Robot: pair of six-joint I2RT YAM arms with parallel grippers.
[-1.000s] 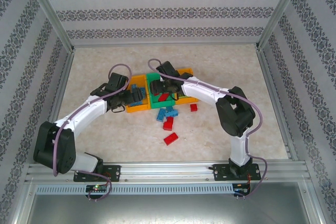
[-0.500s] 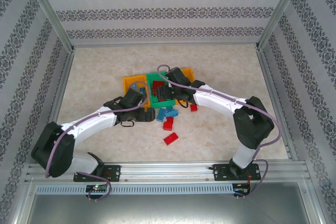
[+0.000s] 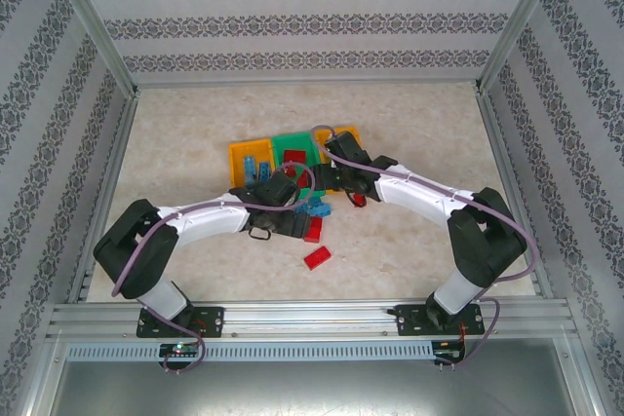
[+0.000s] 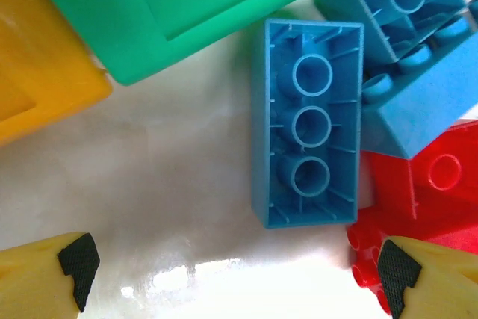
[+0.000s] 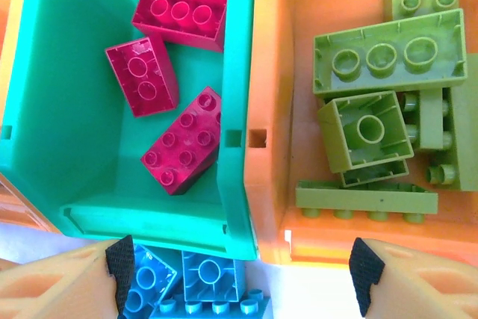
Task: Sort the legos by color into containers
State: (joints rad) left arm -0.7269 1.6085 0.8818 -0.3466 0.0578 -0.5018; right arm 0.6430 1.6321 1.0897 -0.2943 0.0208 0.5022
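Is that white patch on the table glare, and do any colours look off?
Left wrist: yes, glare on the shiny table; the upturned blue brick is sharp. Right wrist: colours shift, red bricks look magenta in the green bin. Top external: even, soft light.

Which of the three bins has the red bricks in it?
The green middle bin, holding three red bricks; the orange bin beside it holds lime green bricks.

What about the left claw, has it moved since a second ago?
Yes. The left gripper swung rightward, from the left orange bin's front to in front of the green bin.
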